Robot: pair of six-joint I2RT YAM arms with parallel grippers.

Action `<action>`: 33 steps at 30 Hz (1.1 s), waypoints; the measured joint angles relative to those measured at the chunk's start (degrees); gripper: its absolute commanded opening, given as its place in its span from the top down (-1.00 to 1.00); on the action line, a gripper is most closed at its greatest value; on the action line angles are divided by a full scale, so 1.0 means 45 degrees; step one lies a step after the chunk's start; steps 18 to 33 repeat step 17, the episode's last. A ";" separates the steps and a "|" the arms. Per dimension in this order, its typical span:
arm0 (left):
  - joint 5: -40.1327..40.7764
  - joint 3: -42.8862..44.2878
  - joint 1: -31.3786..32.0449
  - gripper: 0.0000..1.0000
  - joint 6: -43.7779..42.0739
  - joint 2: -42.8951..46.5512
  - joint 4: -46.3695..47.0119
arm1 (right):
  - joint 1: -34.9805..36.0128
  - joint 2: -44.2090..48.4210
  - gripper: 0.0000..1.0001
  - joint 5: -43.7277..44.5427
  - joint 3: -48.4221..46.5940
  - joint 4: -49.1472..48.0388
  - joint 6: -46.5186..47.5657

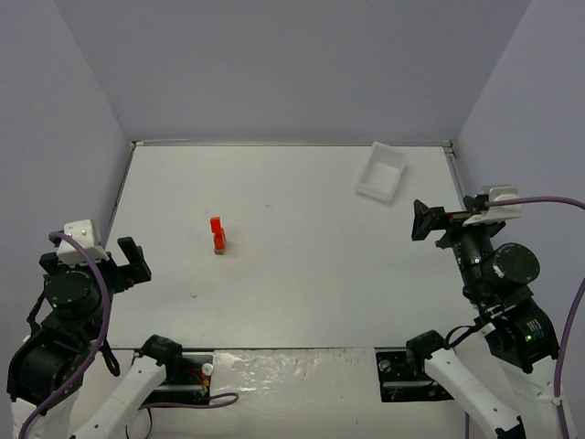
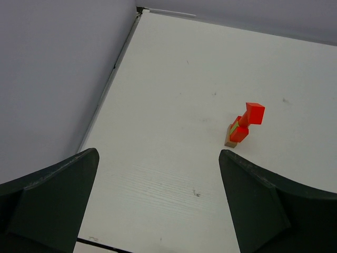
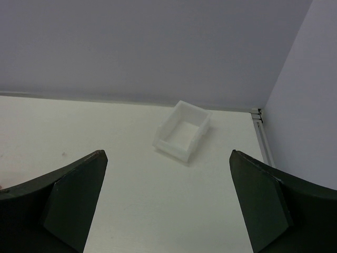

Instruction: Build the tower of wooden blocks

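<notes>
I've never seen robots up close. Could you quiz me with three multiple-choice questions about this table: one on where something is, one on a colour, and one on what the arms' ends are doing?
1. Where does the white tray sit on the table?
A. Near the far right corner
B. In the middle
C. At the near left edge

2. What colour is the top block of the wood block tower?
A. Blue
B. Red
C. White

3. What state are the left tool and right tool in?
A. Both shut on blocks
B. One holds the tray
C. Both open, holding nothing

Answers:
1 A: the top view shows it by the back wall on the right.
2 B: the left wrist view shows a bright red cube on top.
3 C: each wrist view shows its fingers wide apart with nothing between them.
</notes>
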State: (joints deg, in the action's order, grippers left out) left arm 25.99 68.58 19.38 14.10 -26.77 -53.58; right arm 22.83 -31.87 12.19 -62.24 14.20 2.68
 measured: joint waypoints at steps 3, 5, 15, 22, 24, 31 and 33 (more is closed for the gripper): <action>-0.0059 0.0000 0.0000 -0.94 0.0016 -0.0018 -0.0052 | 0.0000 0.0047 -1.00 0.0004 0.0000 0.0000 0.0000; -0.0072 0.0000 0.0000 -0.94 0.0019 -0.0019 -0.0058 | 0.0000 0.0048 -1.00 0.0003 0.0000 -0.0002 0.0000; -0.0095 -0.0006 0.0000 -0.94 0.0038 -0.0025 -0.0098 | 0.0000 0.0007 -1.00 0.0000 0.0000 0.0000 0.0000; -0.0091 -0.0036 0.0000 -0.94 0.0067 -0.0030 -0.0098 | 0.0000 -0.0013 -1.00 0.0000 0.0000 -0.0001 -0.0005; -0.0091 -0.0036 0.0000 -0.94 0.0067 -0.0030 -0.0098 | 0.0000 -0.0013 -1.00 0.0000 0.0000 -0.0001 -0.0005; -0.0091 -0.0036 0.0000 -0.94 0.0067 -0.0030 -0.0098 | 0.0000 -0.0013 -1.00 0.0000 0.0000 -0.0001 -0.0005; -0.0091 -0.0036 0.0000 -0.94 0.0067 -0.0030 -0.0098 | 0.0000 -0.0013 -1.00 0.0000 0.0000 -0.0001 -0.0005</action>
